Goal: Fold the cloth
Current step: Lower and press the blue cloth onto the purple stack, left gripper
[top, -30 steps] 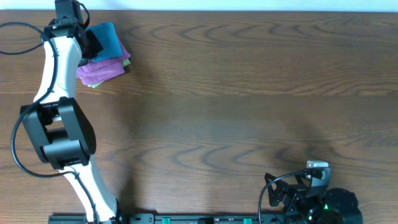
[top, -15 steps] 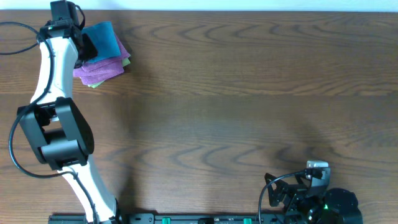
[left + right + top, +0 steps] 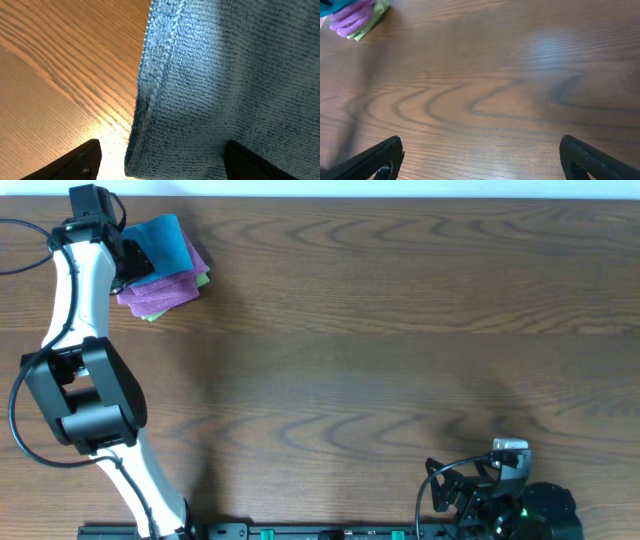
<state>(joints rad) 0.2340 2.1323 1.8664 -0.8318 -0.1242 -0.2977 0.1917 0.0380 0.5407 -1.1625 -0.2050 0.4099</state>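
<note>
Cloth [image 3: 165,242], the blue one, lies on my big table [image 3: 400,330], on top of the purple cloth [image 3: 165,292]. My left gripper [image 3: 162,160] hangs over the blue one, fingers wide apart. My right gripper [image 3: 485,162] sits far from the purple cloth, fingers apart too.

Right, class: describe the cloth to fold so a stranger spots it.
Find the brown wooden table's far left corner, where a small pile of cloths lies. The bright sky-blue terry cloth tops it, over a purple cloth and a light green cloth.
</note>
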